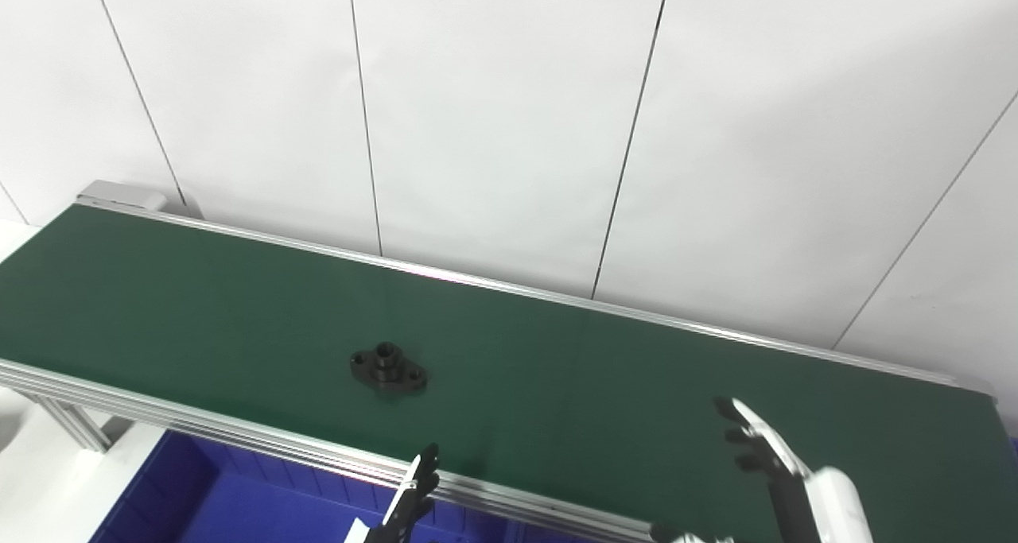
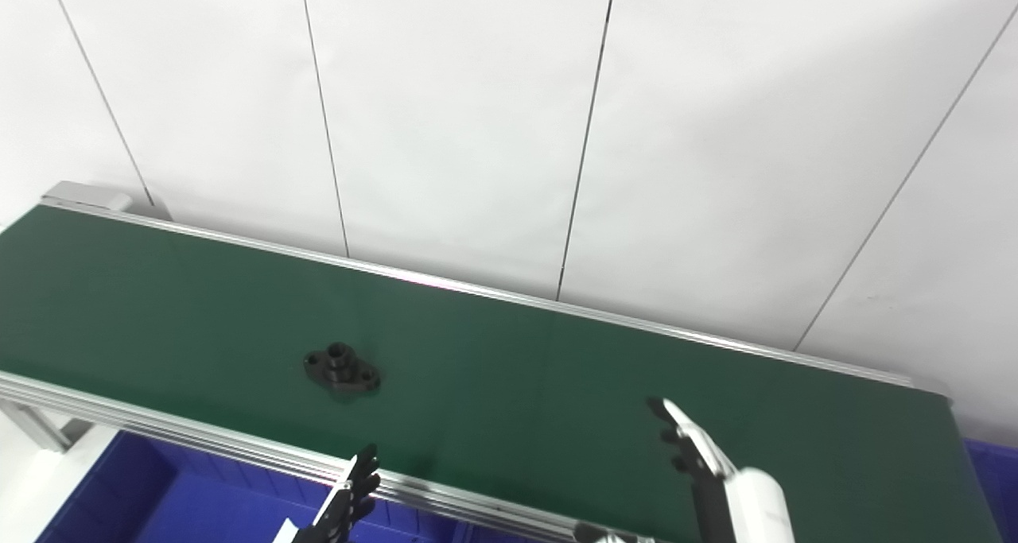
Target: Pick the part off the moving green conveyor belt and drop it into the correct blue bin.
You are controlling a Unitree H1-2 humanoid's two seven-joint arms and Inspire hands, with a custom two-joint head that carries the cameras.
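Part [image 1: 388, 370]: lies flat, alone on the belt [image 1: 557, 368].
Left robot hand [image 1: 413, 491]: empty, fingers apart — waiting near the part.
Right robot hand [image 1: 759, 447]: empty, fingers spread.
Bin [image 1: 199, 503]: below the belt's near edge.

Belt [image 1: 557, 368] open around part [image 1: 388, 368]; near rail [image 1: 238, 432] probably only barrier.

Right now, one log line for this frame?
part: black flanged part on green conveyor belt, untouched | left robot hand: open, near rail | right robot hand: open, over belt
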